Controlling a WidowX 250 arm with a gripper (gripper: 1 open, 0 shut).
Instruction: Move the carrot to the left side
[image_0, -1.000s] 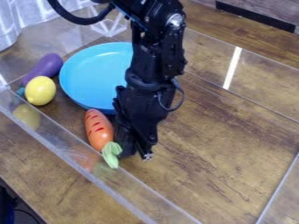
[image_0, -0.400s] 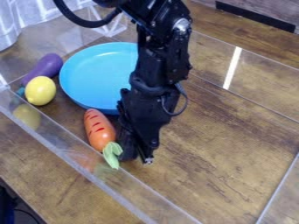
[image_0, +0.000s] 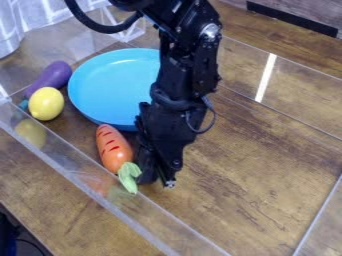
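The carrot (image_0: 114, 148) is small and orange with dark grooves, lying on the wooden table with its light green leafy top (image_0: 128, 177) pointing toward the front. It rests just below the blue plate (image_0: 104, 84). My black gripper (image_0: 166, 176) points down right beside the leafy end, on its right. Its jaws are shut with nothing between them. The fingertips stand close to the table, next to the green top.
A yellow lemon-like ball (image_0: 46, 102) and a purple eggplant (image_0: 52, 75) lie left of the plate. A clear plastic wall (image_0: 80, 185) runs along the table's front left edge, close to the carrot. Bare wood (image_0: 267, 150) stretches to the right.
The arm shifted slightly to the right between the earliest frame and now. The carrot's leafy end has shifted slightly to the right.
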